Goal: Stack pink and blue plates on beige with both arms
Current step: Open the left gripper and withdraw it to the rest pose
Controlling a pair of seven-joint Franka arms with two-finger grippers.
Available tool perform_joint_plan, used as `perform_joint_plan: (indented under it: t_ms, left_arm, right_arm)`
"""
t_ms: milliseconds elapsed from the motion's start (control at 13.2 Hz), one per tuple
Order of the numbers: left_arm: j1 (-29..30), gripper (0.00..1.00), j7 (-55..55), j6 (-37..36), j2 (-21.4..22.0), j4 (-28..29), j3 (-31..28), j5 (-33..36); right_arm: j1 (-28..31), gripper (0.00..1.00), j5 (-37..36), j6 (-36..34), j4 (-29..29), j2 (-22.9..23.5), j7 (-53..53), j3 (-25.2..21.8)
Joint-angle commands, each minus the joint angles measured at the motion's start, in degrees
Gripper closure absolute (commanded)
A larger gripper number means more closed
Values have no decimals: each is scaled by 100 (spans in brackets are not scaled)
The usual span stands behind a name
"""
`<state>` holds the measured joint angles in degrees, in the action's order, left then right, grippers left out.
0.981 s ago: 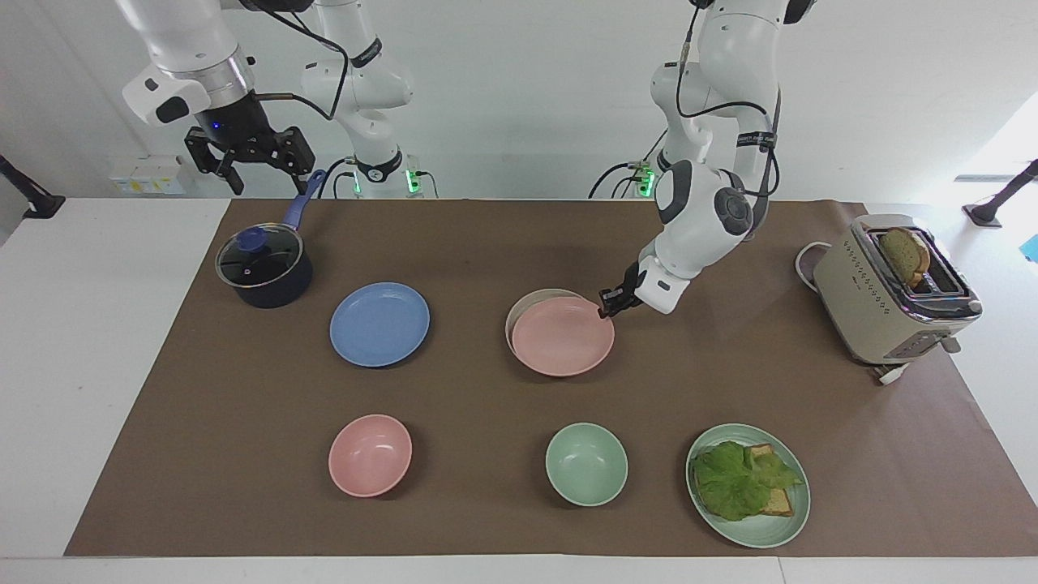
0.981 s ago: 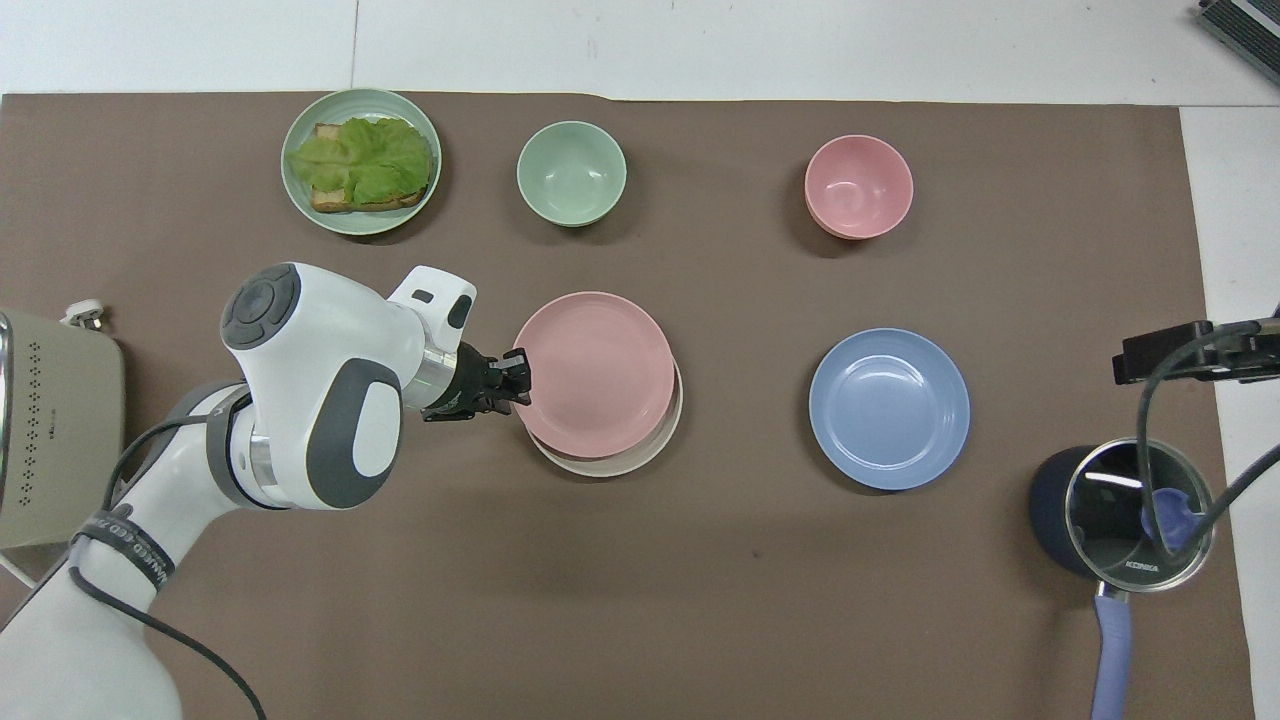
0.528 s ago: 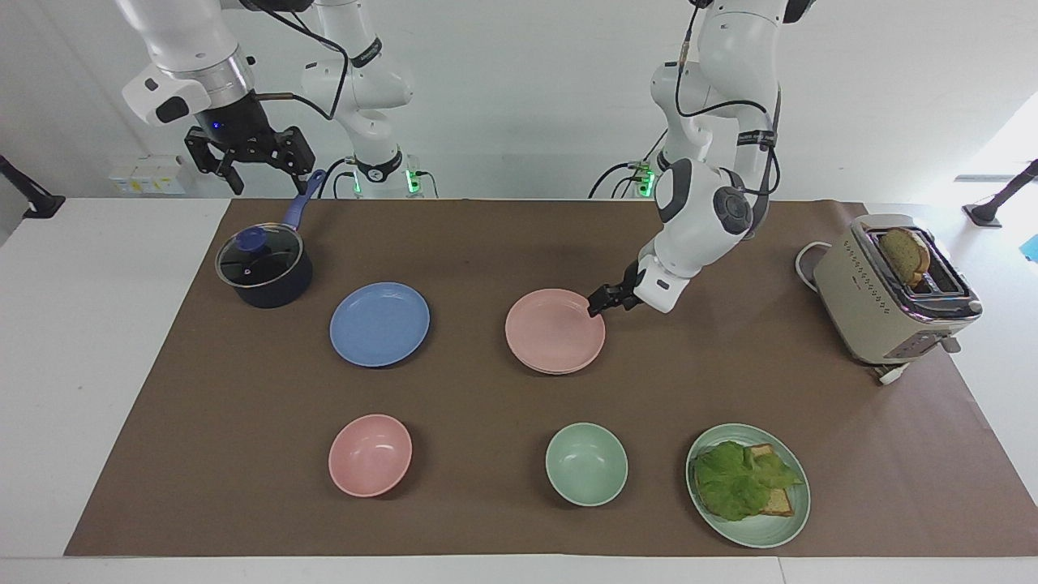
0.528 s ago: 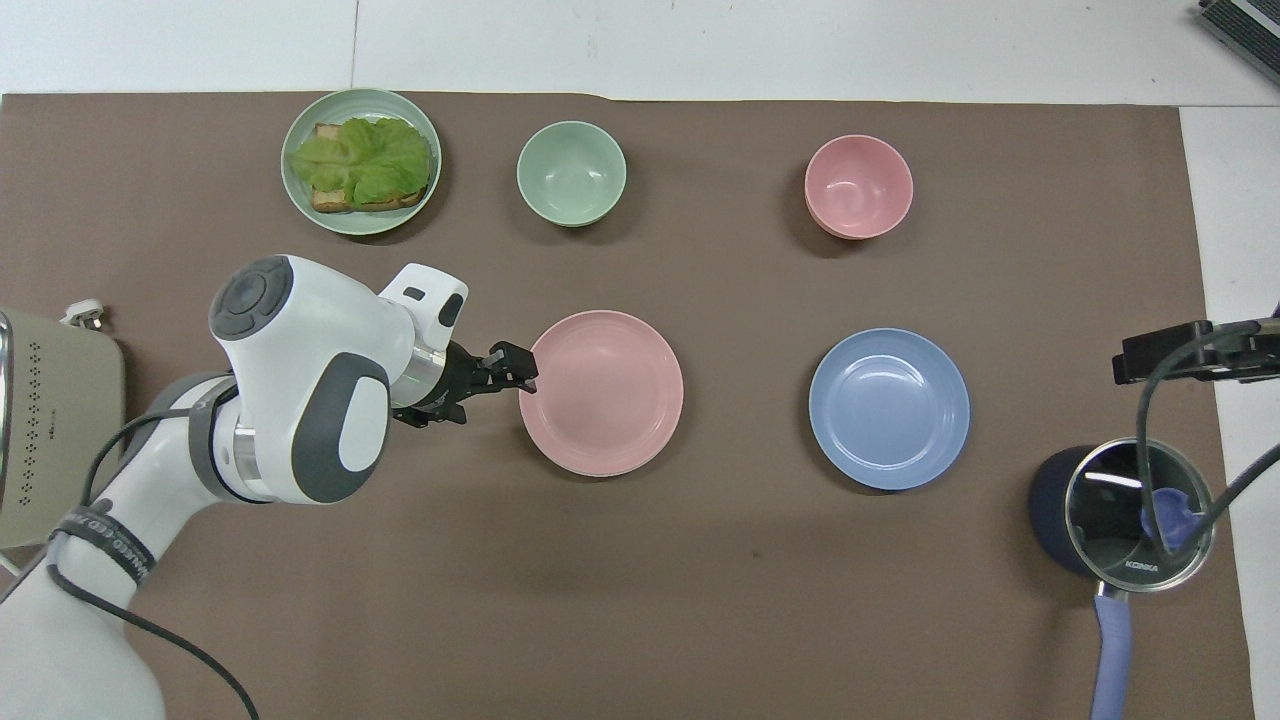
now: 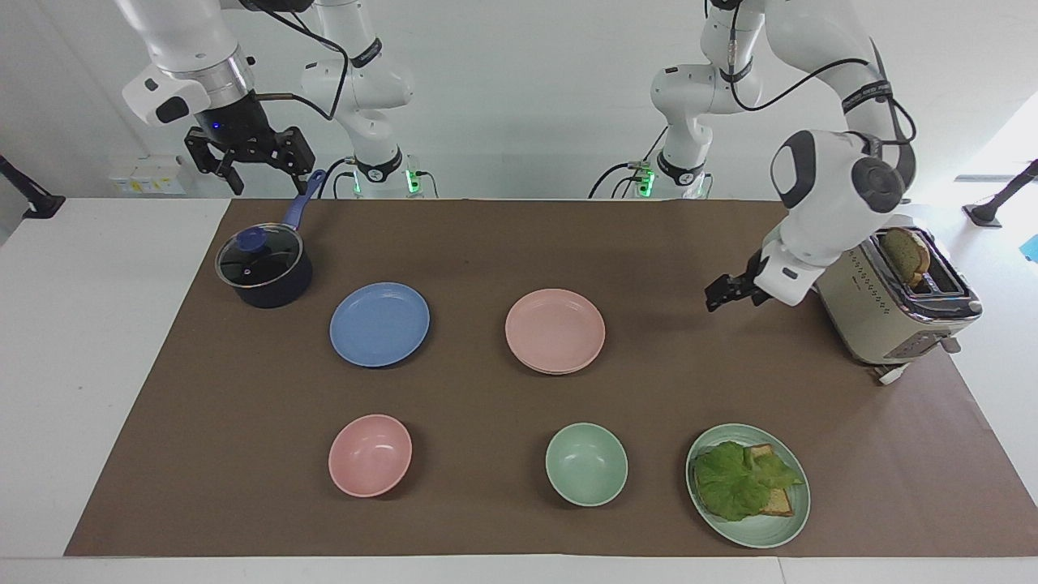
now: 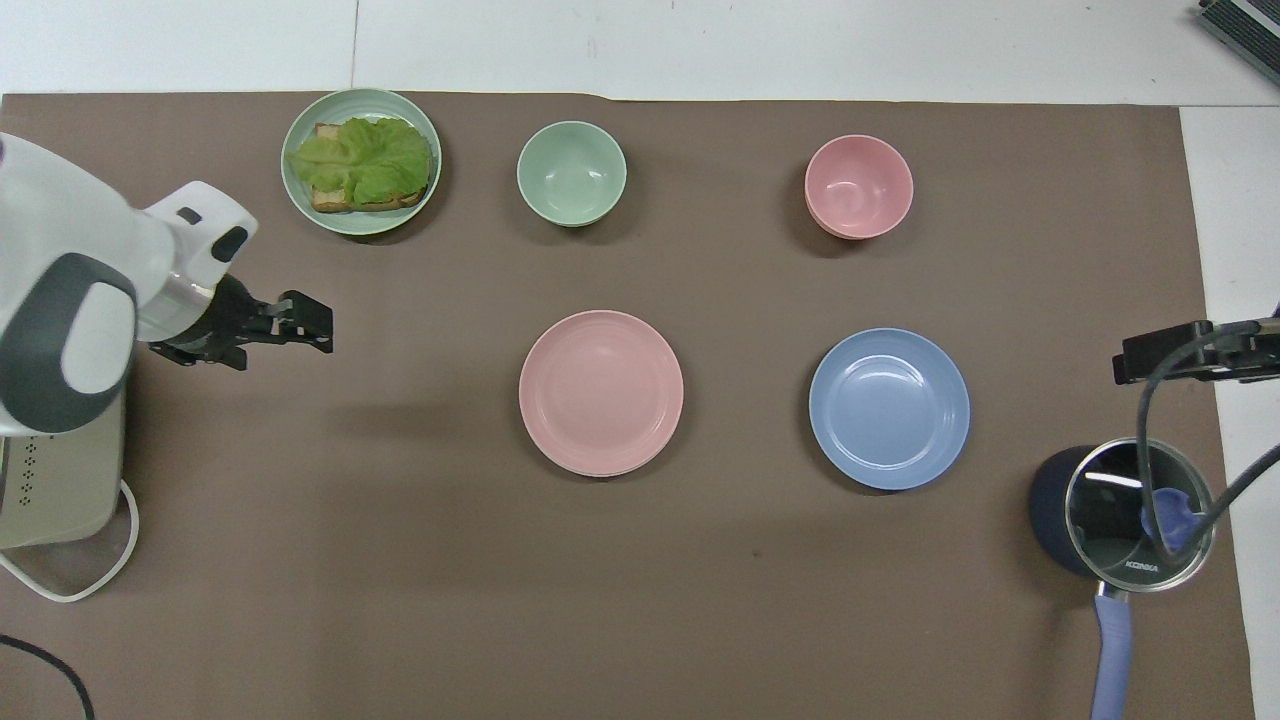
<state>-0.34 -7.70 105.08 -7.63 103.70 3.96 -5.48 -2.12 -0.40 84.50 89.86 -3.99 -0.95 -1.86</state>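
The pink plate [image 5: 555, 330] [image 6: 601, 391] lies flat on the beige plate [image 5: 558, 372], of which only a thin edge shows beneath it. The blue plate [image 5: 379, 324] [image 6: 889, 408] rests alone on the brown mat beside that stack, toward the right arm's end. My left gripper [image 5: 718, 296] [image 6: 310, 325] hangs open and empty over bare mat between the stack and the toaster, well apart from the plates. My right gripper [image 5: 268, 180] waits open, high above the table.
A dark pot with a glass lid [image 5: 263, 266] stands nearer to the robots than the blue plate. The toaster [image 5: 892, 292] holds bread at the left arm's end. Farther from the robots lie a pink bowl [image 5: 370, 455], a green bowl [image 5: 585, 464] and a green plate [image 5: 762, 535] of lettuce and bread.
The left gripper opened and let go of the pink plate, which settled squarely onto the beige one. The gripper then drew away toward the toaster. The right arm has not moved.
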Motion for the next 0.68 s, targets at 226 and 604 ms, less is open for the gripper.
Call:
perform_joint_plan:
  t_ms: [226, 604]
  left_arm:
    - [456, 0, 981, -1337, 561, -1146, 61, 653]
    - [395, 0, 920, -1859, 797, -1721, 149, 636]
  right_arm:
    - [72, 0, 75, -30, -4, -40, 122, 28]
    - [239, 0, 5, -48, -4, -58, 200, 10]
